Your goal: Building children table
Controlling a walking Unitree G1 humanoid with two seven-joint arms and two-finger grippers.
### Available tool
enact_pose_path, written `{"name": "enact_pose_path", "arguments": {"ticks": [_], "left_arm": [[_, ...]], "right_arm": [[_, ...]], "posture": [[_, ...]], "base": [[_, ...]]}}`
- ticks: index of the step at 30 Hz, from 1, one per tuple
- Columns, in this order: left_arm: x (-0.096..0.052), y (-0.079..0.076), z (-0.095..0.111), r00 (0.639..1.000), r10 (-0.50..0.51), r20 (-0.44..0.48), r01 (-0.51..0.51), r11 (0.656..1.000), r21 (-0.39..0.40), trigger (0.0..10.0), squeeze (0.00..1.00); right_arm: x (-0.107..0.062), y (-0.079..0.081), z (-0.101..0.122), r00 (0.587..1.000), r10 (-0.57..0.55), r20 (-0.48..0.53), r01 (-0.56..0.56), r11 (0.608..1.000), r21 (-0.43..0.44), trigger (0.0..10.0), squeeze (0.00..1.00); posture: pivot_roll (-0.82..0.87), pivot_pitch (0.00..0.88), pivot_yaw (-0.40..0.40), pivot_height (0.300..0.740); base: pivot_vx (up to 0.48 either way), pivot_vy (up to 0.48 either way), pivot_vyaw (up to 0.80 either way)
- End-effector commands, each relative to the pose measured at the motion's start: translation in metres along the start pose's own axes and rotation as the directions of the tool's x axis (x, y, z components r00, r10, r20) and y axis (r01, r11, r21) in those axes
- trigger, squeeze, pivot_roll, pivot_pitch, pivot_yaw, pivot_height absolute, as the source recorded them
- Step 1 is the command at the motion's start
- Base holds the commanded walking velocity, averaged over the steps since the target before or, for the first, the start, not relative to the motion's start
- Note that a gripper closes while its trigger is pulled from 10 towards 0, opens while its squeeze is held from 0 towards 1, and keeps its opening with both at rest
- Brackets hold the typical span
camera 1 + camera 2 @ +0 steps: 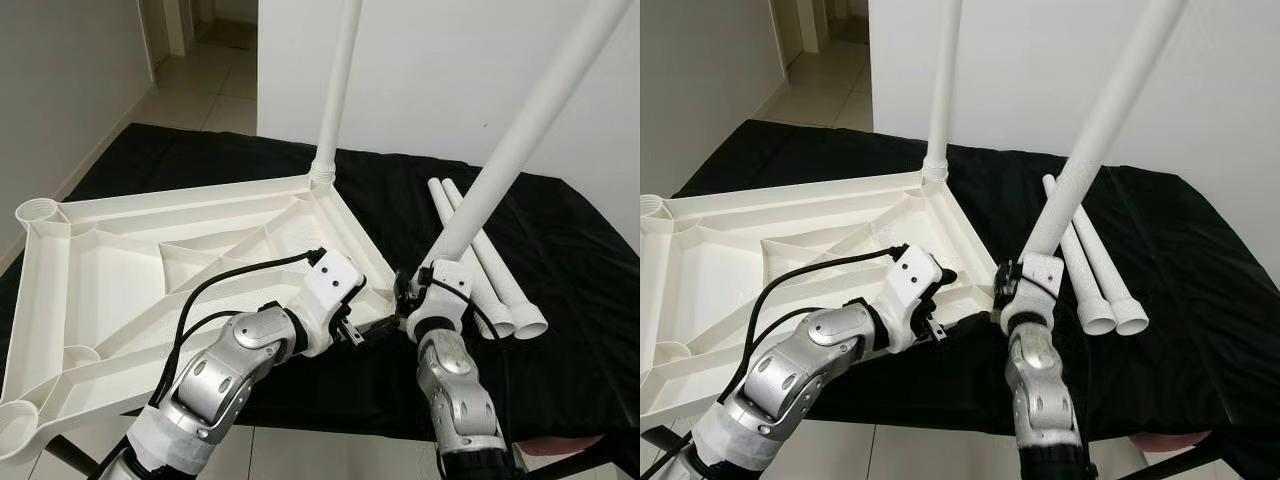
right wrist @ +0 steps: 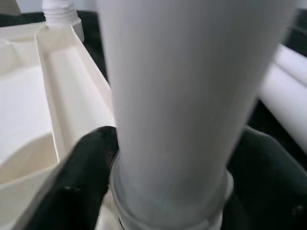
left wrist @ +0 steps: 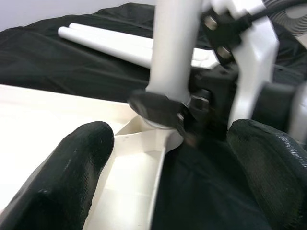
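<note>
Right gripper [image 1: 418, 300] clamped on leg [image 1: 510, 170], base at tabletop [image 1: 110, 270] near corner socket, leg tilting toward 1 o'clock. Left gripper [image 3: 168, 158] open just beside. Two spare legs [image 1: 480, 260] on black cloth [image 1: 570, 300]. Far corner: upright leg [image 1: 338, 90] seated.

The held leg [image 1: 520, 150] and the mounted leg [image 1: 338, 90] run off the top edge; the tabletop [image 1: 120, 270] is cut at the left. The corner socket under the held leg is hidden behind the right gripper [image 1: 405, 300].

text: we can't read any
labels: none we can make out
brands: nothing legible
numbers: none
signs: none either, honestly
</note>
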State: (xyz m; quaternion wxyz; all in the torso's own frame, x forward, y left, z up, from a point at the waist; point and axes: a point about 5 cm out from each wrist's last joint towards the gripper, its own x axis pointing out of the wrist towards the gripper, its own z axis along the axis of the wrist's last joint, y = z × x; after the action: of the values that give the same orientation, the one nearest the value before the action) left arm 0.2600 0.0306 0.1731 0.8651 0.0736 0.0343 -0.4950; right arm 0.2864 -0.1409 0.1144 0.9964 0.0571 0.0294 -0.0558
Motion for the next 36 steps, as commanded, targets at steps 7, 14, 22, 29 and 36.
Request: {"name": "enact_pose_path", "arguments": {"ticks": [7,14,22,29,36], "left_arm": [[0.003,-0.001,0.002,0.999,-0.040,0.004,0.040,0.999,0.010,10.0,0.00],[0.003,-0.002,0.002,0.999,-0.047,-0.005,0.047,0.999,0.013,10.0,0.00],[-0.001,0.002,0.000,0.999,-0.039,-0.015,0.040,0.998,0.041,10.0,0.00],[-0.002,0.004,0.003,1.000,-0.024,-0.006,0.024,0.999,0.037,10.0,0.00],[-0.001,0.000,0.002,0.998,-0.053,-0.017,0.053,0.998,0.039,10.0,0.00]], "right_arm": [[0.012,0.002,0.013,0.985,0.170,0.013,-0.170,0.985,0.012,10.0,0.00],[0.025,-0.012,0.026,0.932,0.360,0.041,-0.350,0.924,-0.156,10.0,0.00],[0.032,-0.024,0.020,0.880,0.474,-0.028,-0.470,0.862,-0.189,10.0,0.00],[0.033,-0.027,0.013,0.840,0.539,-0.061,-0.538,0.814,-0.219,10.0,0.00],[0.035,-0.035,0.015,0.802,0.593,-0.071,-0.589,0.765,-0.260,0.0,0.00]], "posture": [[-0.03,0.000,-0.081,0.740],[-0.03,0.000,-0.079,0.740],[-0.01,0.000,-0.086,0.740],[-0.01,0.000,-0.081,0.740],[-0.01,0.000,-0.076,0.740]], "base": [[0.000,0.000,0.00],[0.000,0.000,0.00],[0.000,0.000,0.00],[0.000,0.000,0.00],[0.000,0.000,0.00]]}}
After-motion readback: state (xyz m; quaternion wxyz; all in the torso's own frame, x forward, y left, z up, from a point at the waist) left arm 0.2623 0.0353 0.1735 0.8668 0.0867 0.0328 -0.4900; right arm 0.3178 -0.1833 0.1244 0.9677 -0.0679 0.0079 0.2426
